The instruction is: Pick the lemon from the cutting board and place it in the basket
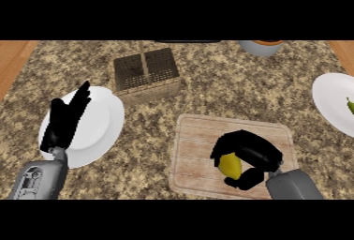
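While your right hand [250, 152] sits over the near right part of the cutting board [200, 140], its fingers and thumb are curled round the lemon [230, 165], but not yet closed on the fruit. You can see a large yellow part of the lemon between the black fingers. You cannot tell whether it rests on the wood or is lifted off it.

The board lies on the speckled counter [235, 84]. The basket [149, 93] stands beyond the board's far left corner, well apart from the lemon, with its thin handle upright.

Your left hand [66, 122] is released, fingers straight, resting over the left side of a white plate [104, 117] beside the basket. A second plate [332, 103] at the right edge carries something green [351, 107], and a grey cup [261, 48] stands at the far edge.
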